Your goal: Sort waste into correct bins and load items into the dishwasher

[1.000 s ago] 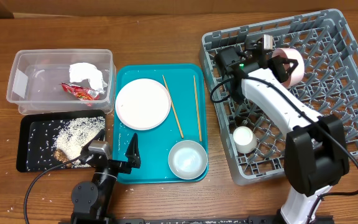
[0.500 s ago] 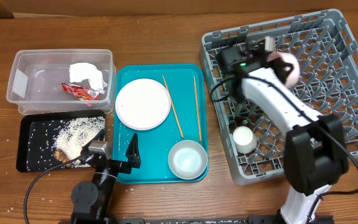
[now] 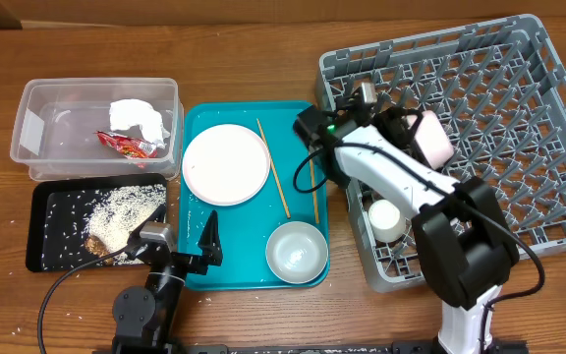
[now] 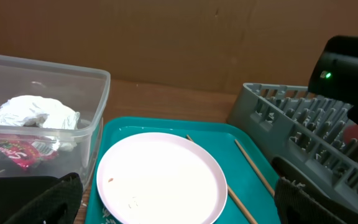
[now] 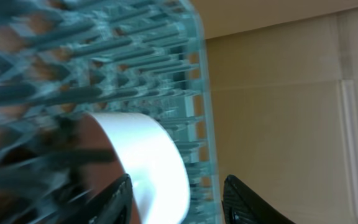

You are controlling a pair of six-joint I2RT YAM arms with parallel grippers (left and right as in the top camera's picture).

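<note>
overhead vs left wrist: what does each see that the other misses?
Overhead only: pale round bowl, small white cup. Left wrist only: plain brown backdrop. Both: shallow black rectangular tray holding white rice grains, teal serving tray, round white plate, clear plastic tub, two thin wooden chopsticks, grey plastic dish rack.

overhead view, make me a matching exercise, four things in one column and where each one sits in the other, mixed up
Things:
1. napkin
2. rice
3. plate
4. cup

Places:
A. grey rack
B. teal tray
C. clear tub
D. black tray

Pairs: 1-C, 2-D, 3-B, 4-A
</note>
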